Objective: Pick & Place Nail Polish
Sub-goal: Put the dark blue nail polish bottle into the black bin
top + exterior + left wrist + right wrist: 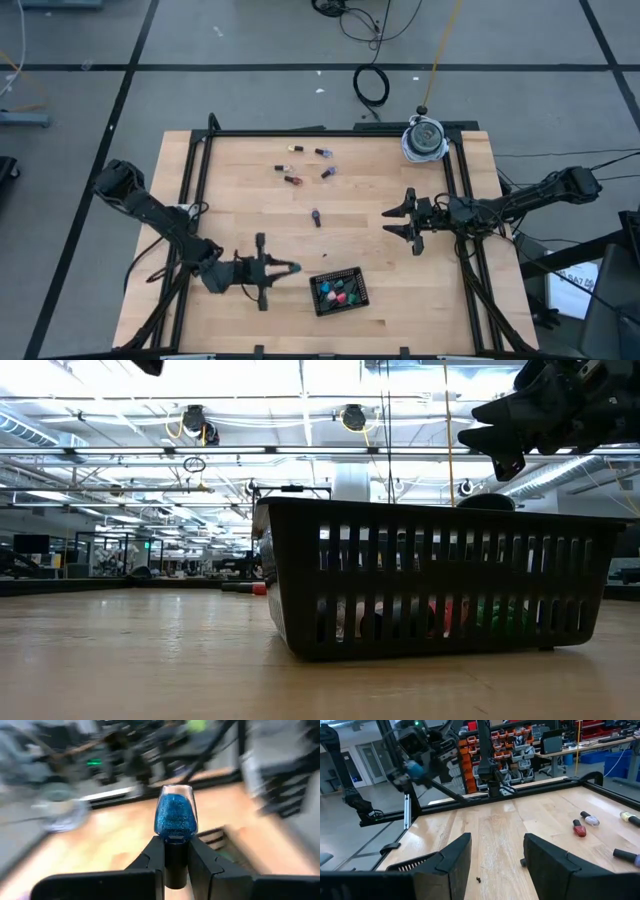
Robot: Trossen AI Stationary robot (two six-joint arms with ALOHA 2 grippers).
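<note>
My left gripper (283, 268) hangs over the near left of the table, shut on a blue glitter nail polish bottle (175, 817), just left of the black grid tray (340, 291). The tray stands on the table and holds several bottles (338, 293). More nail polish bottles lie loose on the far half of the table (292, 181), and one purple bottle (316, 217) lies nearer the middle. My right gripper (392, 222) hangs open at mid-right, with nothing between its fingers (452, 857). My left gripper pinches the bottle's dark cap (175, 862) between its two fingers. The fingers come in nearly level from the table's left and lie along the bottle. The blue glass body sticks out beyond the fingertips toward the tray, lifted clear of the table.
A black frame (200, 180) runs round the table's working area. A round white and grey object (425, 138) sits at the far right corner. In the low view the tray's slatted wall (440, 580) fills the foreground. Bare wood lies between the tray and the loose bottles.
</note>
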